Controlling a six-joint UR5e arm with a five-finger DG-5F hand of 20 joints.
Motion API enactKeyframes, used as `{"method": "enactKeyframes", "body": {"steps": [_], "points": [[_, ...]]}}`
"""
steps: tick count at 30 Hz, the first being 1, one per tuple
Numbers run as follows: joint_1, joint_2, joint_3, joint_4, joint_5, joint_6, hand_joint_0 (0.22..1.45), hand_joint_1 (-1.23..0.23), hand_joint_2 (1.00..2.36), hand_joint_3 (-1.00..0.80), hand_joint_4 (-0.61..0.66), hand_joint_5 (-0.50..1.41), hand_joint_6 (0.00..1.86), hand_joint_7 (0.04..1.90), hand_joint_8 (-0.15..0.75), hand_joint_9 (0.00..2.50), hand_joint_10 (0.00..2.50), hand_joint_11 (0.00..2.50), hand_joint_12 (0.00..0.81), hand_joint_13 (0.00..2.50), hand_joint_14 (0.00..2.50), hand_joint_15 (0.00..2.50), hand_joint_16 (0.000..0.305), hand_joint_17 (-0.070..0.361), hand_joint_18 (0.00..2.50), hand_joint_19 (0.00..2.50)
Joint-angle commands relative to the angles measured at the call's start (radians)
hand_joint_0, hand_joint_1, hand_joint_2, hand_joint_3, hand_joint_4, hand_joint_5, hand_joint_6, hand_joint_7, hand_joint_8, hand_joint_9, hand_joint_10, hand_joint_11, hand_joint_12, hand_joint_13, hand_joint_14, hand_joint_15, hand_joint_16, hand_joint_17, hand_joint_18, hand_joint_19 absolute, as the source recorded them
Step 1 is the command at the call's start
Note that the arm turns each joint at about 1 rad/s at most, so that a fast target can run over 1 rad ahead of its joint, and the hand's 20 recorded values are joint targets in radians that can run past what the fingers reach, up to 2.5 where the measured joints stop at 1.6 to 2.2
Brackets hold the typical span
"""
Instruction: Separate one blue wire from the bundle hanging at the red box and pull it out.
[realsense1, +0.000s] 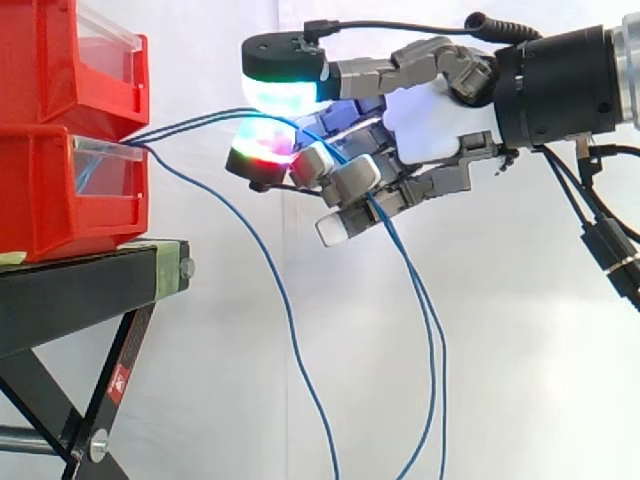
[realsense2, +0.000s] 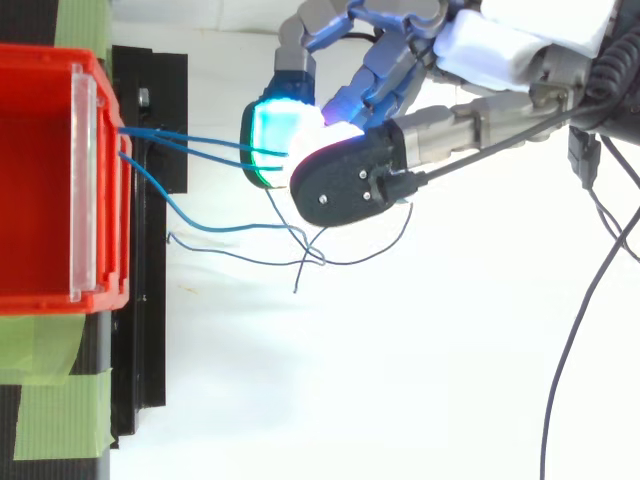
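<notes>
Blue wires come out of the front of the lower red bin (realsense1: 60, 195), also seen from above as the red bin (realsense2: 112, 220). Two of them, a taut pair (realsense1: 190, 125) (realsense2: 190, 143), run side by side to my hand (realsense1: 430, 120) (realsense2: 345, 175). The hand is shut on them, pinching them between a cyan-white glowing pad (realsense1: 285, 92) above and a red-green glowing pad (realsense1: 262, 145) below. Behind the pinch they drop in a long loop (realsense1: 432, 380). A third blue wire (realsense1: 250, 240) (realsense2: 215, 228) hangs free from the bin, outside the hand.
A second red bin (realsense1: 60, 60) is stacked on the lower one. Both rest on a black stand (realsense1: 90, 280) with slanted legs. Green tape (realsense2: 50, 350) holds the bin to the stand. A white curtain is behind.
</notes>
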Motion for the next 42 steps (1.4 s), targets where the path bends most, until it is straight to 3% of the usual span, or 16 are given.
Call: {"method": "enactKeyframes", "body": {"steps": [1,7,23,42], "points": [[0.000,0.001,0.000,0.000,0.000,0.000,0.56,-0.81,1.00,-0.44,0.20,-0.22,0.91,0.99,0.349,1.05,0.02,1.36,0.392,1.33,0.02,1.41,0.060,0.135,0.81,0.70],[0.000,-0.001,0.000,0.000,0.000,0.000,0.60,-0.84,1.01,-0.39,0.19,-0.23,0.92,0.98,0.342,1.04,0.02,1.35,0.397,1.32,0.02,1.38,0.059,0.132,0.81,0.70],[0.000,-0.001,0.000,-0.002,-0.003,0.006,0.60,-0.69,1.02,-0.21,0.17,-0.21,0.92,1.03,0.353,1.16,0.01,1.37,0.387,1.35,0.02,1.40,0.058,0.130,0.84,0.72],[0.007,-0.001,0.000,-0.002,0.000,0.035,0.59,-0.55,1.01,-0.15,0.22,-0.19,0.93,1.00,0.421,1.24,0.01,1.36,0.481,1.40,0.02,1.34,0.071,0.160,0.92,0.68]]}}
